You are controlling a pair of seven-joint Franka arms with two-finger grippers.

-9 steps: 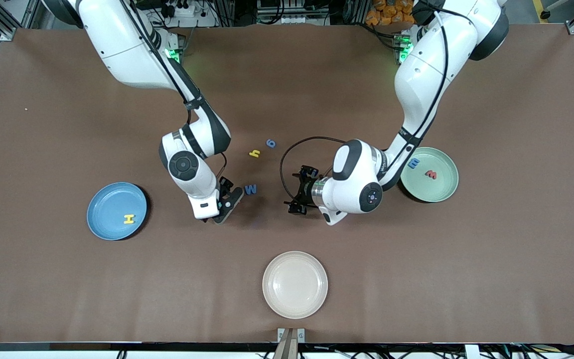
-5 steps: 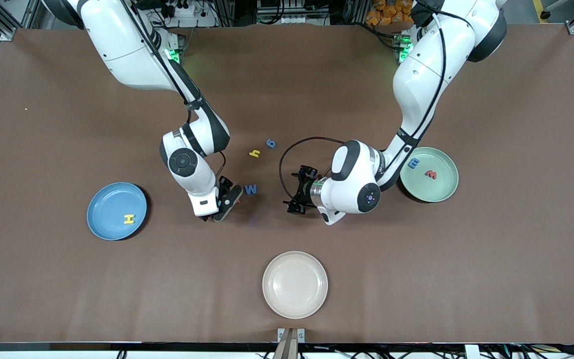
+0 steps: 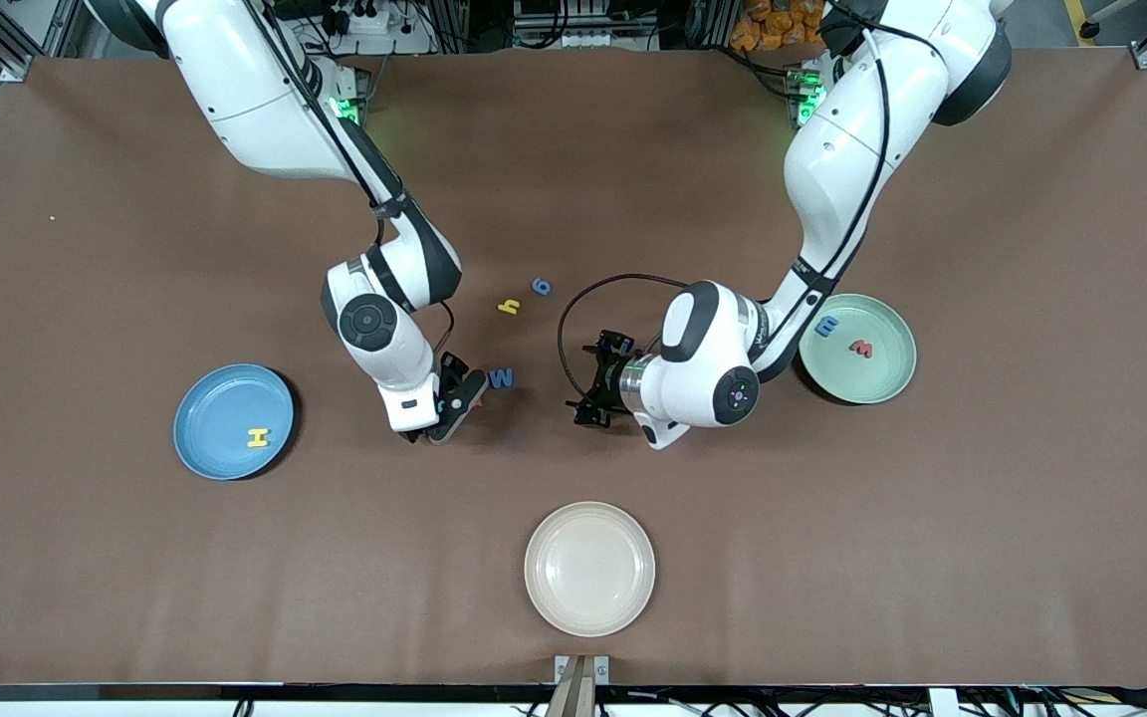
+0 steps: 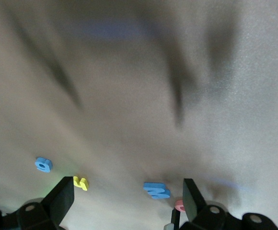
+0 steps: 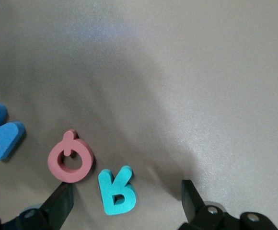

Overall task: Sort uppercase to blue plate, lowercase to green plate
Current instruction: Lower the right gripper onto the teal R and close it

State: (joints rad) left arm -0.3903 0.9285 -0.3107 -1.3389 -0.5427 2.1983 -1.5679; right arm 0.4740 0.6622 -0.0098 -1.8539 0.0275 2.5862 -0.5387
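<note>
1. A round, shallow cream plate (image 3: 588, 568) lies nearest the front camera on the brown matte table (image 3: 932, 548), with nothing on it.

2. The sky-blue plate (image 3: 220, 398) sits toward the right arm's end of the table. A yellow foam H (image 3: 257, 437) lies flat on it, its crossbar running from front to back.

3. The right hand (image 3: 446, 406) is low over the table, just beside the blue W. Its fingers (image 5: 60, 206) are spread wide and hold nothing. In the right wrist view a teal-green foam R (image 5: 116, 192) lies flat between the fingers, and a red foam Q (image 5: 71, 160) lies just beside it, apart from it, near one finger.

4. The blue foam W (image 3: 501, 378) lies flat on the table between the two hands, with its long axis along the table's length.

5. The left hand (image 3: 593, 386) hangs over the table near the W, pointing toward the right arm's end. Its fingers (image 4: 60, 199) are spread wide and empty.

6. The pale mint-green plate (image 3: 882, 373) sits toward the left arm's end, partly covered by the left arm. On it lie a blue foam m (image 3: 826, 326) and a red foam w (image 3: 861, 349), flat and apart.

7. Farthest from the front camera lie a yellow foam h (image 3: 509, 307) and, just beside it, a blue g-like letter (image 3: 541, 287), both flat on the bare table.
</note>
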